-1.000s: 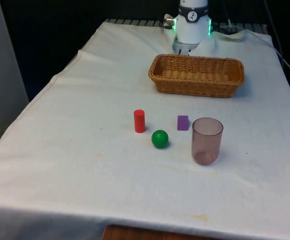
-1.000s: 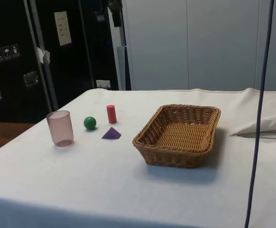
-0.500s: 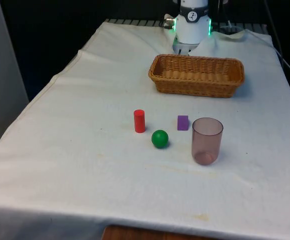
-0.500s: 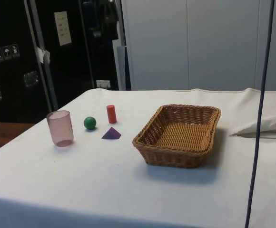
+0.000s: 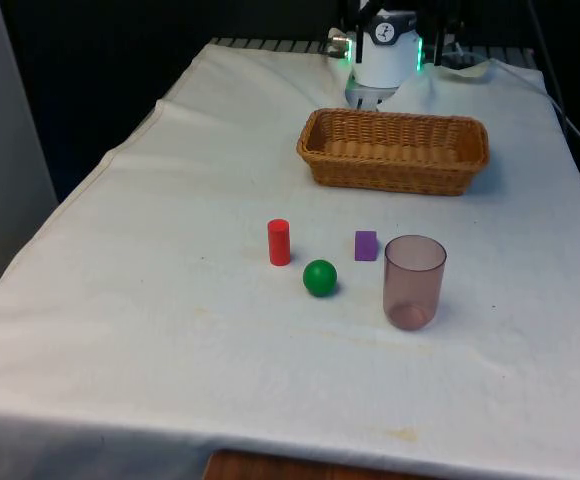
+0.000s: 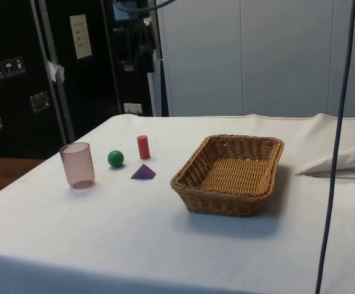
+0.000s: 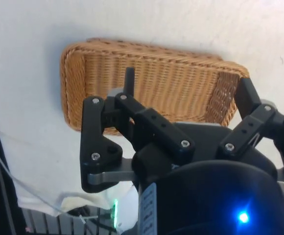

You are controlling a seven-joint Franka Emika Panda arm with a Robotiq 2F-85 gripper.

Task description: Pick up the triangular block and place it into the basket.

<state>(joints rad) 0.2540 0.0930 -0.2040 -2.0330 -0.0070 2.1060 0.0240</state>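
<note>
White cloth covers the table point(image 5: 170, 330); dark cabinets stand behind in the side view. Purple triangular block point(image 6: 143, 172) lies flat between red cylinder point(image 5: 279, 242), green ball point(image 5: 320, 277) and pink cup point(image 5: 414, 281), well apart from the basket point(image 6: 232, 174). Gripper point(image 7: 181, 105) is high over the basket, jaws wide, holding nothing. Advice: descend straight over the block, clear of the cup.

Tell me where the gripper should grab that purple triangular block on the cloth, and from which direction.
Likely from straight above. The purple triangular block lies flat on the white cloth, apex up in the side view, so the fingers should close across its two flat triangular faces rather than its sloping sides. The green ball and red cylinder stand apart from it, leaving room to descend.
</note>
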